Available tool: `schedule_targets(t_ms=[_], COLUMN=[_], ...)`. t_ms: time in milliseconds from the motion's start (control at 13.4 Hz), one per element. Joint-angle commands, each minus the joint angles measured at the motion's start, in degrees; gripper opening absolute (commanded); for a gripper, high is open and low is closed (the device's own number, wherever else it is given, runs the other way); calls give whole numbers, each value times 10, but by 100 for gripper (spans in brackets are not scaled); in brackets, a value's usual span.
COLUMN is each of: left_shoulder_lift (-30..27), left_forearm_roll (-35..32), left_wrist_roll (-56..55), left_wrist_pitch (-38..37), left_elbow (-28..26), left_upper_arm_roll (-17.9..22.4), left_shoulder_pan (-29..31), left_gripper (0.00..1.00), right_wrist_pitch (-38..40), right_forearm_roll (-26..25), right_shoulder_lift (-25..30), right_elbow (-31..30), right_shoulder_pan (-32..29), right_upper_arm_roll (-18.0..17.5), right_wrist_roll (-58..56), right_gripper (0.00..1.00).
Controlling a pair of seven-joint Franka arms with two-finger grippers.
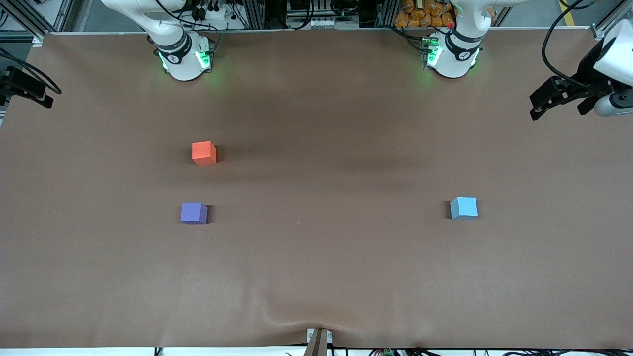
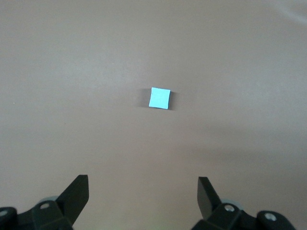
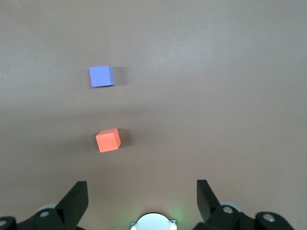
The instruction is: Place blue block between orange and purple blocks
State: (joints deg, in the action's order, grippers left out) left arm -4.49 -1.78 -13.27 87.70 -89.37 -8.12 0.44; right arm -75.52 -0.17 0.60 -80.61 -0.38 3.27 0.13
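Note:
The light sky-blue block [image 1: 464, 207] lies on the brown table toward the left arm's end; it also shows in the left wrist view [image 2: 159, 98]. The orange-red block [image 1: 203, 153] and the violet-purple block [image 1: 194, 213] lie toward the right arm's end, the purple one nearer the front camera, with a gap between them. Both show in the right wrist view, orange [image 3: 108, 140] and purple [image 3: 101, 76]. My left gripper [image 2: 143, 191] is open, empty and high over the table at its end [image 1: 541, 104]. My right gripper [image 3: 142, 191] is open, empty and high over its own end [image 1: 39, 94].
The brown table cover [image 1: 316, 257] has a wrinkle at the edge nearest the front camera. The right arm's base [image 1: 184, 57] and the left arm's base [image 1: 452, 54] stand along the table's top edge. The right arm's base also shows in the right wrist view [image 3: 153, 223].

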Motion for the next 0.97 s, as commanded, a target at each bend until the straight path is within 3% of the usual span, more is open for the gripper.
schedule_targets(t_ms=[0, 893], left_shoulder_lift=[6, 34], left_forearm_roll=[9, 6], left_wrist_roll=[10, 68], left_wrist_pitch=[-25, -30], left_elbow=[15, 5], left_upper_arm_roll=[-1, -1], left_shoulder_pan=[7, 17], left_gripper=[100, 100], right_wrist_pitch=[6, 6], right_forearm_roll=[-7, -7], right_shoulder_lift=[-3, -4], right_elbow=[5, 5], right_shoulder_pan=[0, 0], right_upper_arm_roll=[-2, -2], right_wrist_roll=[-5, -5], right_gripper=[100, 100])
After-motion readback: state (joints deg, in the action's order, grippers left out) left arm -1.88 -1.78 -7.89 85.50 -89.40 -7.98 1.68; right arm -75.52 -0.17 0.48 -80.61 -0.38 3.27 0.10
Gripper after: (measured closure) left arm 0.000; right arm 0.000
